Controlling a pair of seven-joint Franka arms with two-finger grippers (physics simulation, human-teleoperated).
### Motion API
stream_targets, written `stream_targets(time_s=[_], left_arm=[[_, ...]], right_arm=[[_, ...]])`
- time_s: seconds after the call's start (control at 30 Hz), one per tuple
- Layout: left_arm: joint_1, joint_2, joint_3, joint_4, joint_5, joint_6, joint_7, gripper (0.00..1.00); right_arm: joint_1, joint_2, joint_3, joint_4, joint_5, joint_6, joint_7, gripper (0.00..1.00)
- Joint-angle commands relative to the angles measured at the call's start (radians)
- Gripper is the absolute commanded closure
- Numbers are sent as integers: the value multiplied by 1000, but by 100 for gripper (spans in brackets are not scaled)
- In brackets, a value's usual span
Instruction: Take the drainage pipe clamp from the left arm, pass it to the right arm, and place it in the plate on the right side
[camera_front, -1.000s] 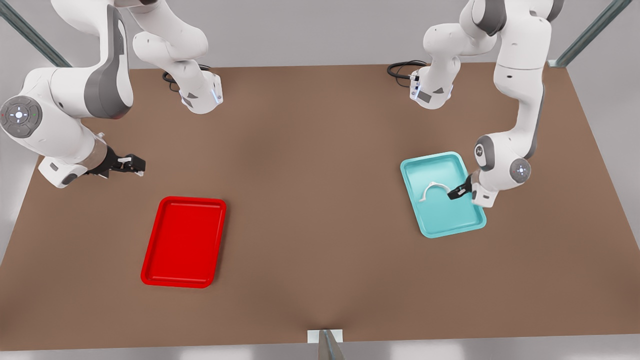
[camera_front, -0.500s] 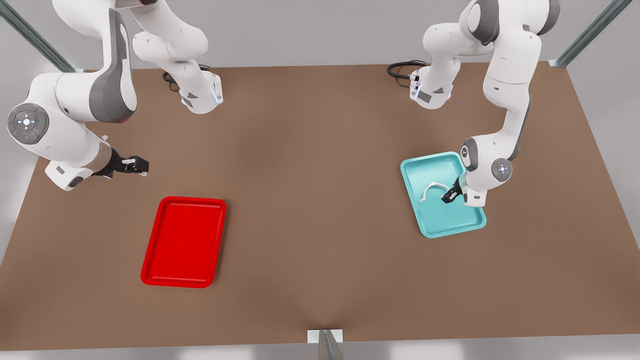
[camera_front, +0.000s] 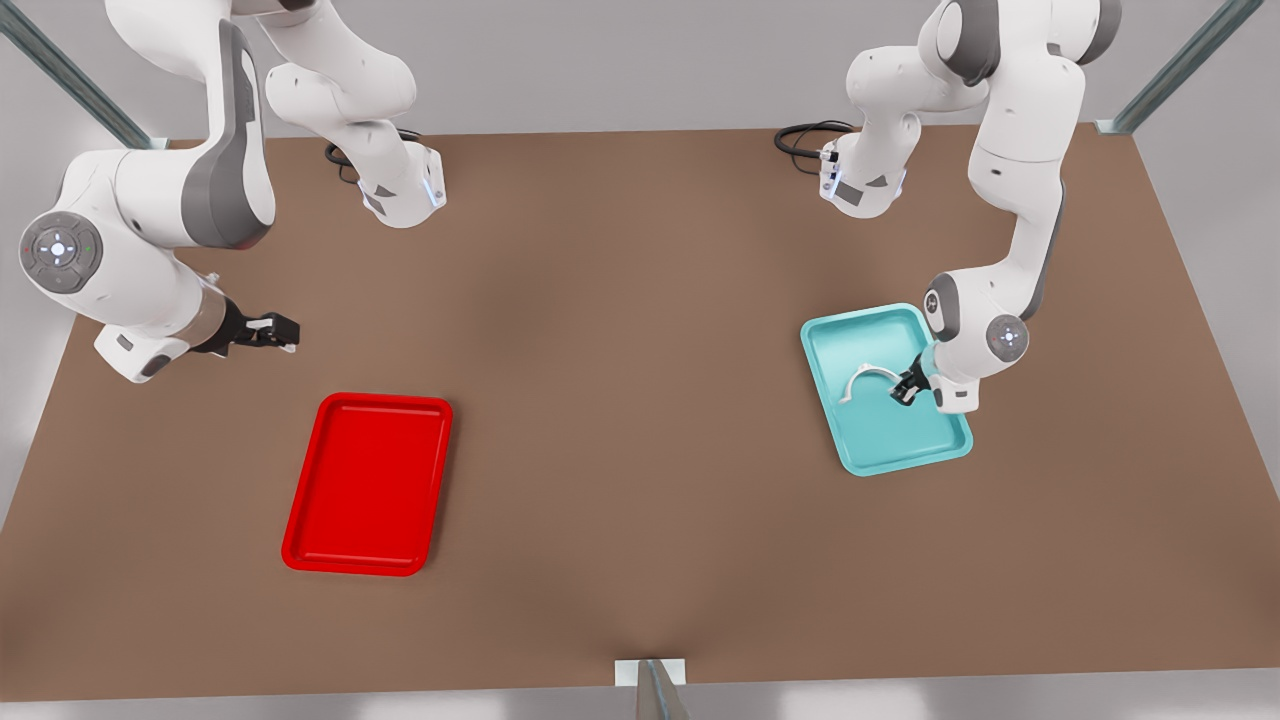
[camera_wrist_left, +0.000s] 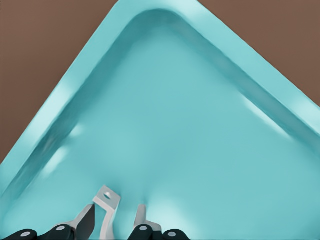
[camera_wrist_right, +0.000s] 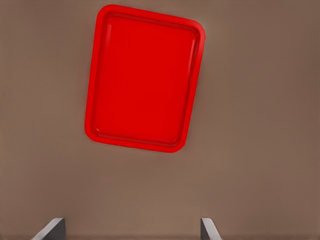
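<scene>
In the front view, at middle right, our left gripper (camera_front: 906, 391) straddles the small white arch-shaped pipe clamp (camera_front: 866, 380) lying in the glossy turquoise tray (camera_front: 880, 445).

In the left wrist view, its fingers (camera_wrist_left: 86, 221) stand slightly apart around one clamp tab (camera_wrist_left: 107, 199), not yet closed.

In the right wrist view, our right gripper (camera_wrist_right: 131, 230) hangs wide open, waiting near the glossy red rectangular plate (camera_wrist_right: 145, 77) on the brown counter (camera_wrist_right: 260, 150). Lift, handover and placement remain.
</scene>
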Motion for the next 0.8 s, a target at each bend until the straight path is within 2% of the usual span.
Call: stream_targets(time_s=[0.0, 0.07, 0.17, 0.43, 0.57, 0.6, 0.67, 0.77], left_arm=[[0, 1, 0, 1, 1, -13, -80, 45], [0, 4, -1, -2, 1, -11, -80, 46], [0, 7, -1, 0, 1, -13, -80, 54], [0, 15, 0, 1, 1, -13, -80, 55], [0, 17, 0, 1, 1, -13, -80, 59], [0, 17, 0, 1, 0, -13, -81, 70], [0, 18, 0, 1, 0, -13, -81, 78], [0, 15, 0, 4, 0, -31, -81, 79]], right_arm=[[0, -1, -1, 0, 1, 0, -2, 0], [0, -1, -1, -3, 1, 0, -1, 0], [0, -1, -1, -6, 1, 0, -1, 0], [0, -1, -1, -17, 1, 3, -1, 0], [0, 1, -1, -18, 1, 6, -1, 0], [0, 1, -1, -18, 1, 6, -1, 0], [0, 1, -1, -18, 1, 6, -1, 0], [0, -1, -1, -20, 2, 4, -1, 0]])
